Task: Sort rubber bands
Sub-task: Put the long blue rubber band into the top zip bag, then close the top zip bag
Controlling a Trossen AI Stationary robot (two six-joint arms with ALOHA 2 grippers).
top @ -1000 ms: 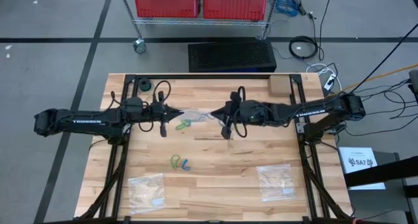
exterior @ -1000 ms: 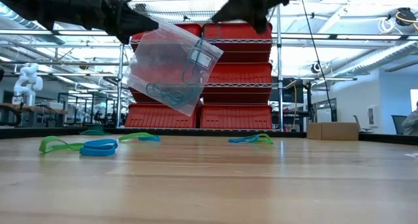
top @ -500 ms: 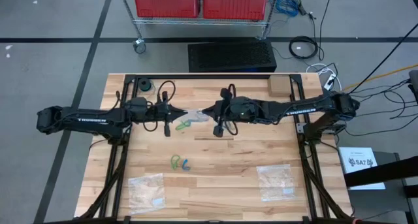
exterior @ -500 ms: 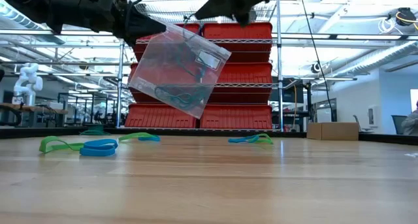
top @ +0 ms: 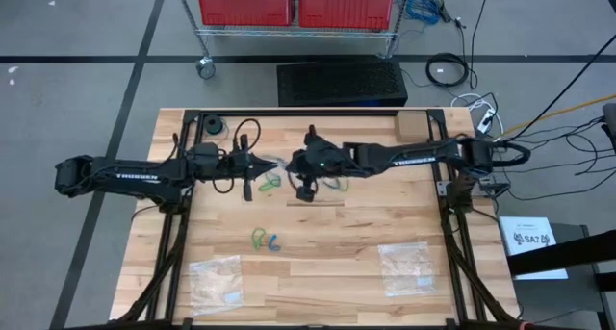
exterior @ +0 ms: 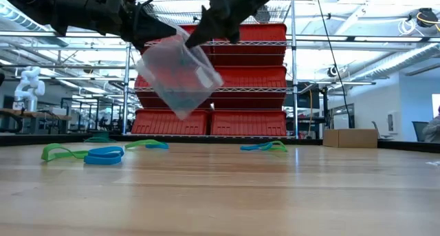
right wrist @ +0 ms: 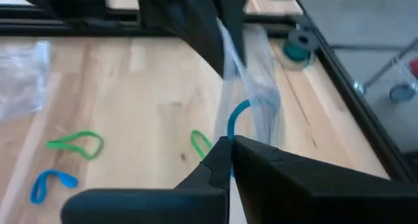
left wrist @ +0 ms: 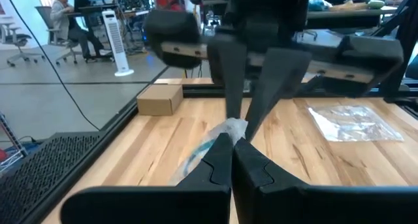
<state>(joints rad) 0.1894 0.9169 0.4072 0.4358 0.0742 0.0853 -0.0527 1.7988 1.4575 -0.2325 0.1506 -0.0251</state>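
A clear plastic bag (exterior: 180, 78) hangs high over the table's middle between my two grippers. My left gripper (top: 272, 164) is shut on its top. My right gripper (top: 290, 164) faces it tip to tip at the bag's top and is shut, with a blue rubber band (right wrist: 236, 116) inside the bag behind its fingertips. Loose blue and green rubber bands lie flat on the table below (top: 269, 184), (top: 333, 185) and nearer the front (top: 265, 241). My left gripper pinches the bag's crumpled top edge (left wrist: 234, 128) between its two fingertips, coming level from the table's left. The bag hangs tilted below, clear of the table. My right gripper holds no band at its fingertips, coming slanted downward from the table's right. The band lies inside the bag. Whether the fingers catch the bag's wall, I cannot tell.
Two more clear bags lie flat near the front edge, one left (top: 217, 280) and one right (top: 408, 267). A small cardboard box (top: 411, 126) and a dark spool (top: 212, 126) sit at the far edge. Red bins stand on a rack beyond the table.
My right gripper has gone toward the table's left, up to my left gripper and the bag's top. The bag has turned and drawn in narrower. Its top stays in my left gripper.
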